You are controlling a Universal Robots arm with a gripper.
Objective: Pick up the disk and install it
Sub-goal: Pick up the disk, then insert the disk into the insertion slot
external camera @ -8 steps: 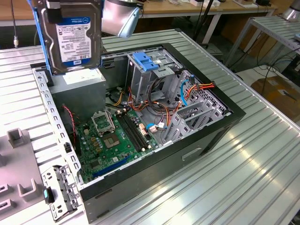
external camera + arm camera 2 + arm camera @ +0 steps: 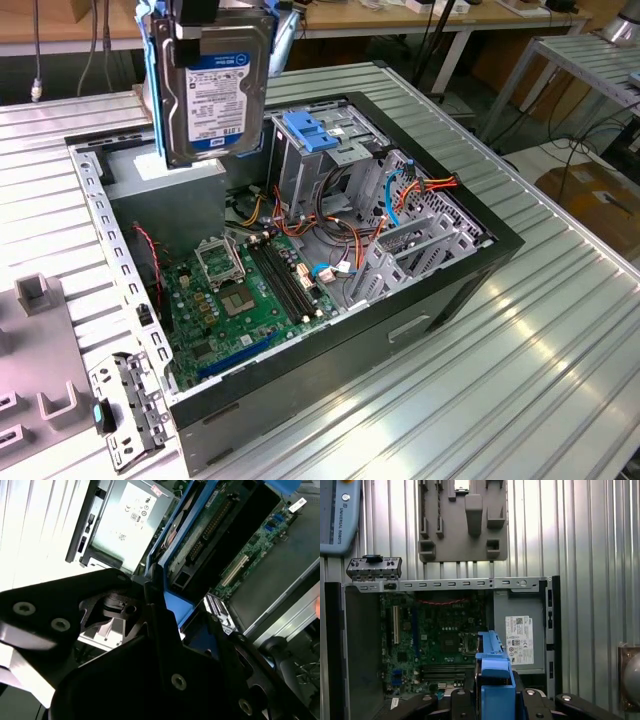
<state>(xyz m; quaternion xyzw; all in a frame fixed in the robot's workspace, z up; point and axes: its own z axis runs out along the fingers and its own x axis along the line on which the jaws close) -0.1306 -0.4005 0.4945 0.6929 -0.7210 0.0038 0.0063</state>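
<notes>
- Blue plastic rails frame the disk [image 2: 215, 95], which hangs upright, high over the open computer case [image 2: 400, 320], at the exterior view's left.
- I judge this is the carry step. To do it well, I need a firm pinch, no tilting, and a path well above the orange wires [image 2: 345, 240].
- The disk should line up straight with the grey cage [image 2: 335, 150].
- My claw [image 2: 495, 700] is pressed together on the disk, pinching it from above.
- I think my pads sit on the disk's broad faces, but my own black body hides that spot.
</notes>
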